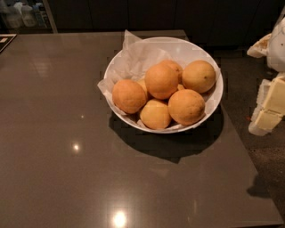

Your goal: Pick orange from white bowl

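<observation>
A dark grey glossy table (89, 178) fills the near foreground, with nothing on its near part but 2 bright light reflections. Further back, right of centre, sits the white bowl (220, 95), wide and shallow, casting a dark shadow toward the viewer. It is lined with crinkled white paper (133, 58) that sticks up over its far-left rim. About 6 oranges are heaped inside. Nearest the viewer are a paler yellow-orange fruit (154, 115) and a large one to its right (186, 107). Another lies at the left (129, 95). The orange (161, 81) to be picked is likely the deep-coloured one riding on top at the centre of the heap, touching its neighbours on all sides. Behind it to the right is a fruit with a small dark speck (199, 75). The gripper (268, 113), cream and white, enters at the right edge of the view, off the side of the table and well apart from the bowl; it is fully open. The orange lies to the left of the gripper across the bowl's right rim, so the single arm must travel left and over that rim. Being round, the fruit offers no preferred grasp axis. Beyond, dark cabinets and a few bottles (22, 13) stand at the far left.
</observation>
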`<state>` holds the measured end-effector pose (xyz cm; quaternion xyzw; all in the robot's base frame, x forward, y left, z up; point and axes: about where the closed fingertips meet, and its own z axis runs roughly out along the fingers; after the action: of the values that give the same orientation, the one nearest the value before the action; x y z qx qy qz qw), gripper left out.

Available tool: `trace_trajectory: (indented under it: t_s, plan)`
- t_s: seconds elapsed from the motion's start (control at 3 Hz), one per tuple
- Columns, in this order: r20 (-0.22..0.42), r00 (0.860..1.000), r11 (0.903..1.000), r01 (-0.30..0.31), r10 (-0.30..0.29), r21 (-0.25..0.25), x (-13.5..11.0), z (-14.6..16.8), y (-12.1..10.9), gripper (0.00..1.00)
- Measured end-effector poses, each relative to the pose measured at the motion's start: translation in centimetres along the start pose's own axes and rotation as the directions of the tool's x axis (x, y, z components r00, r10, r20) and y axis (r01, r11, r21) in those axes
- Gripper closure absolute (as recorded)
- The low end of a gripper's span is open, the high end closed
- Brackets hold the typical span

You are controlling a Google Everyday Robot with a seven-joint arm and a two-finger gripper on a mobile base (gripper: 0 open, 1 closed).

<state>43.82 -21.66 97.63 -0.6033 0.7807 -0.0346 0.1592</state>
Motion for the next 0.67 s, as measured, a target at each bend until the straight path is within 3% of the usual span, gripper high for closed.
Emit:
trace_trajectory:
  t_s: [0.67]
  plan:
    - [-0.012,1.0,1.0,-0.005,0.005,-0.006,-0.7,-0.39,-0.32,0.0]
